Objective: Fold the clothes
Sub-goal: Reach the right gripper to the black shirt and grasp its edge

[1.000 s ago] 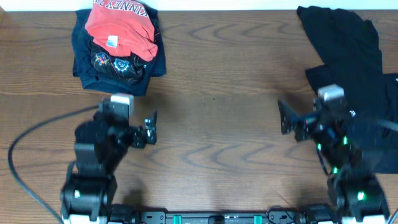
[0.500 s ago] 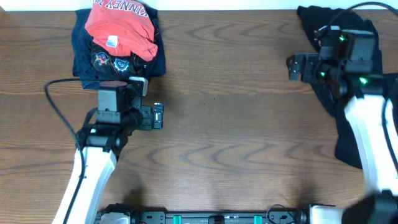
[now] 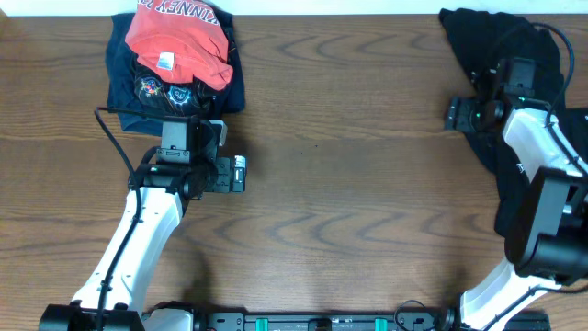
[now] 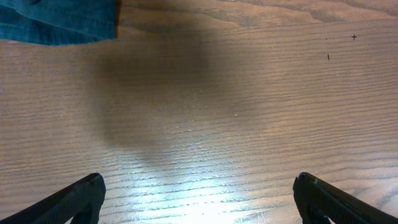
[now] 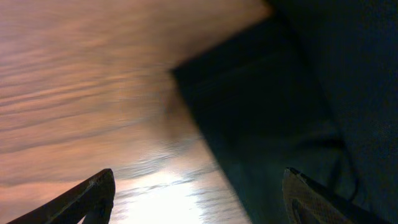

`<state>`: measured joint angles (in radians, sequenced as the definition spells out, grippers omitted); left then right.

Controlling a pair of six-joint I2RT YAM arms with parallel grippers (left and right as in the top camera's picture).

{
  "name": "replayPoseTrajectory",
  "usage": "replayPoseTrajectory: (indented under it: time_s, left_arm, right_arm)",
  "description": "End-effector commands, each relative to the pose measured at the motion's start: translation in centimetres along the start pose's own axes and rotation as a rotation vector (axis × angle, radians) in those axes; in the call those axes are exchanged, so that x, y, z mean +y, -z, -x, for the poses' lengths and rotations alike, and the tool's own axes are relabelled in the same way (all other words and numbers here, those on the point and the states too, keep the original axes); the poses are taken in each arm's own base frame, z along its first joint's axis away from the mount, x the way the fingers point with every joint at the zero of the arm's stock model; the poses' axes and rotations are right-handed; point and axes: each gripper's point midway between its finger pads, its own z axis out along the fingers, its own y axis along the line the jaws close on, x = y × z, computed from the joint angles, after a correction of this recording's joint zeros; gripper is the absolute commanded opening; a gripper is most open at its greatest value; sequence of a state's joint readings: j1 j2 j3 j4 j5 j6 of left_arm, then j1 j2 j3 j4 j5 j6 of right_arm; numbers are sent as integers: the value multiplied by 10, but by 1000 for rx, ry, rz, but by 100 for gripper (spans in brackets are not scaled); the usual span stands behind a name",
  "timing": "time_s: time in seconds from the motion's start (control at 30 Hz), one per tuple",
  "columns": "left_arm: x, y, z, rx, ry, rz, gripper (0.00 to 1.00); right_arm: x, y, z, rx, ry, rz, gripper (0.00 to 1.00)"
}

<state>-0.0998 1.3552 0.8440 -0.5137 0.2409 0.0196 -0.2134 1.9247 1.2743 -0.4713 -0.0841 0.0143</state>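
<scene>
The black garment point(image 3: 478, 37) lies crumpled along the table's right side, from the back edge down past my right arm. My right gripper point(image 3: 457, 114) is open and empty, just over the garment's left edge, pointing left. In the right wrist view the garment point(image 5: 280, 106) fills the right half, with my open right gripper point(image 5: 199, 177) straddling its edge and the bare wood. My left gripper point(image 3: 237, 173) is open and empty over bare wood at the left-centre. It shows open in the left wrist view point(image 4: 199, 186). A small white logo shows on the garment beside my right arm.
A folded red shirt point(image 3: 179, 41) lies on a navy printed shirt point(image 3: 165, 97) at the back left, just behind my left arm. The navy shirt's corner point(image 4: 56, 18) shows in the left wrist view. A black cable point(image 3: 115, 124) loops beside the left arm.
My right arm has swung from the near right out towards the back right, and is still moving at the garment's left edge. My left arm has come down and slightly right.
</scene>
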Motion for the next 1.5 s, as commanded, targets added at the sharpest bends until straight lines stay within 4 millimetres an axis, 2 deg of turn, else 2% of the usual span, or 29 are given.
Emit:
replayPoseTrajectory:
  time_s: [0.0, 0.2, 0.33, 0.43, 0.53, 0.67, 0.83, 0.9, 1.03, 1.13, 1.27, 1.37, 1.47]
  left_arm:
    - [-2, 2, 6, -14, -5, -13, 98]
    - [-2, 2, 7, -16, -6, -13, 98]
    - [-2, 2, 7, -16, -6, -13, 98]
    - [-2, 2, 7, -16, -6, -13, 98]
    - [-2, 2, 7, -16, -6, -13, 98]
    - [-2, 2, 7, -16, -6, -13, 98]
    - [-2, 2, 7, -17, -6, -12, 98]
    - [-2, 2, 8, -22, -7, -12, 98]
    - [-2, 2, 13, -40, -11, -14, 98]
    - [-2, 3, 16, -54, -13, -14, 98]
    - [-2, 3, 17, -58, -14, -14, 98]
    - [-2, 3, 17, -58, -14, -14, 98]
    - [-3, 3, 18, -61, -14, -14, 98]
  right_arm:
    - [-16, -12, 1, 5, -17, -47, 82]
    - [-27, -37, -1, 5, -9, -83, 77]
    - [-29, -48, -5, 12, -6, -90, 69]
    - [-30, -57, -10, 28, -8, -91, 52]
    - [-32, -68, -20, 59, -26, -95, 27]
    - [-32, -79, -34, 101, -77, -96, 1]
    - [-24, -79, -35, 106, -110, -62, 1]
    - [-16, -72, -32, 101, -109, -22, 1]
    - [8, -43, -15, 60, -93, 70, 1]
    - [30, -8, 0, 18, -68, 135, 1]
    - [68, 53, 15, -52, -11, 230, 1]
    - [91, 94, 15, -86, 32, 270, 1]
    - [112, 132, 6, -104, 80, 298, 1]
